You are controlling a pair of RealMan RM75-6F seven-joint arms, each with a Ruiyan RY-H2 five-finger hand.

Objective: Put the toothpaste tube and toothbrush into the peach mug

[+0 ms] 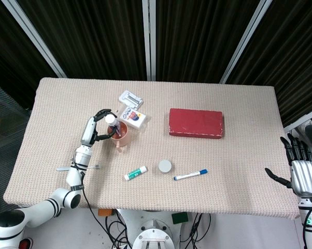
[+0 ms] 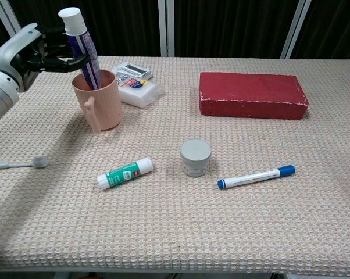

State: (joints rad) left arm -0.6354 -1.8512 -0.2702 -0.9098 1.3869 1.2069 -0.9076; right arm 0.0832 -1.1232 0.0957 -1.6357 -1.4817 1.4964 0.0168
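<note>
The peach mug stands at the left of the table, handle toward me. The purple-and-white toothpaste tube stands in the mug, white cap up, leaning left toward my left hand. That hand's fingertips still hold the tube's upper part. From the head view the mug and left hand sit close together. The toothbrush lies flat near the left edge, partly under my forearm in the head view. My right hand hangs off the table's right edge, fingers spread, holding nothing.
A red block lies at the back right. A white pack sits just behind the mug. A green-and-white glue stick, a small grey jar and a blue marker lie toward the front.
</note>
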